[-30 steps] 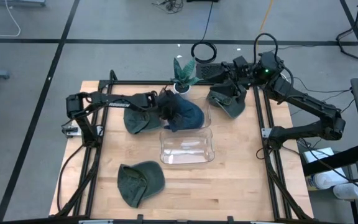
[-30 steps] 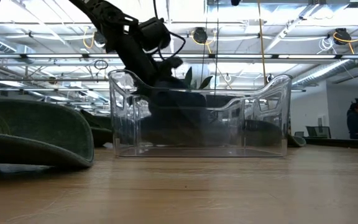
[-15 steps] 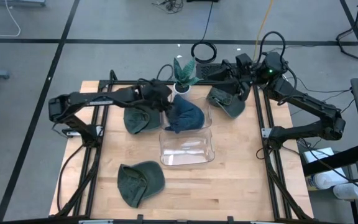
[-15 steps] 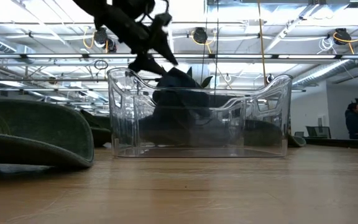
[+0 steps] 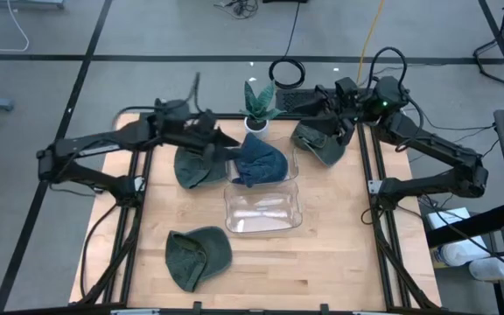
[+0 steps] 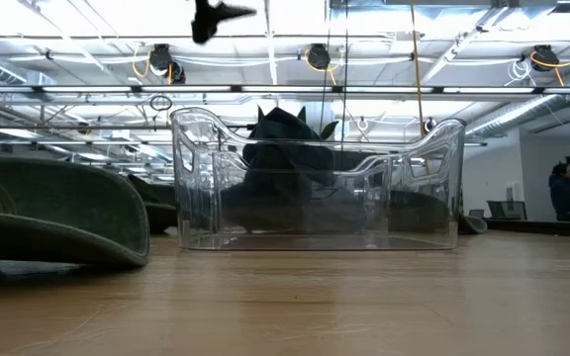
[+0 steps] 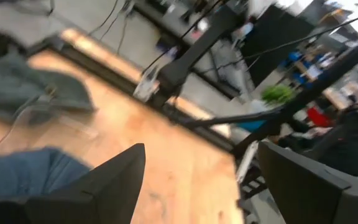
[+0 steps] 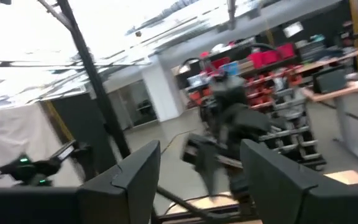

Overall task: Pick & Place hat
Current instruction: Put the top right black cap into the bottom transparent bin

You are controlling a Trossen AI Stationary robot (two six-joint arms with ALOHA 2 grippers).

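Left gripper [image 5: 221,143] has pulled back from the blue hat [image 5: 259,161], fingers spread and empty; hat now lies in the far one of two clear bins [image 5: 263,210]. Right gripper [image 5: 329,129] hovers above a green hat [image 5: 318,143] at the surface's far right, fingers apart, holding nothing. Two more green hats: one [image 5: 191,166] beside the blue hat, another [image 5: 196,255] near the front edge.

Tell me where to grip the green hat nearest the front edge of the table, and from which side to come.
Grip the green hat on its brim, which sticks out toward the near clear bin, probably from straight above. The hat lies flat on the table with bare wood all round, so nothing blocks a descent, and the thin brim suits a two-finger pinch better than the broad crown. The left gripper is open and nearer.
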